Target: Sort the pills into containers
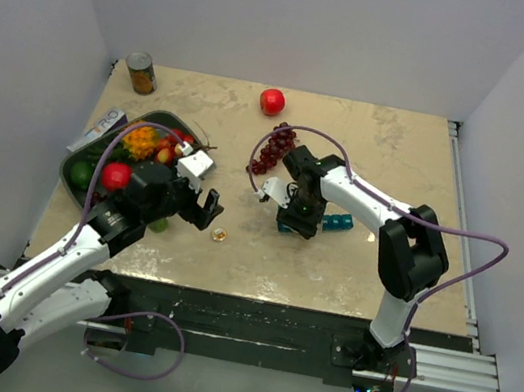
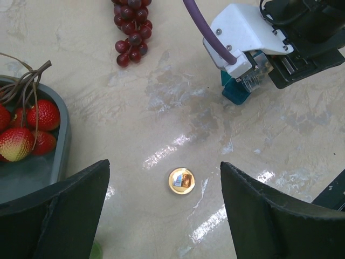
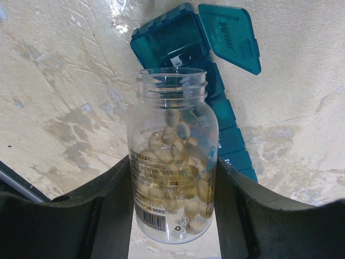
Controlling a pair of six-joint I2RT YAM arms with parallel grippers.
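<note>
My right gripper (image 3: 172, 181) is shut on a clear open pill bottle (image 3: 172, 172) half full of pale yellow capsules. The bottle is tipped, with its mouth over the open end compartments of the teal pill organiser (image 3: 171, 39). Two of the organiser's lids (image 3: 229, 36) stand open; the other compartments (image 3: 233, 141) are shut. In the top view my right gripper (image 1: 296, 218) covers one end of the organiser (image 1: 341, 222). My left gripper (image 2: 164, 166) is open and empty above the bottle's gold cap (image 2: 181, 181), which lies on the table (image 1: 220, 235) between the arms.
A dark green fruit tray (image 1: 78, 180) with strawberries (image 2: 42, 115) sits at the left. Purple grapes (image 1: 273, 149), a red apple (image 1: 272, 101) and a tin can (image 1: 141, 73) lie further back. A small box (image 1: 99, 127) lies beside the tray. A green object (image 1: 157, 224) is under my left arm.
</note>
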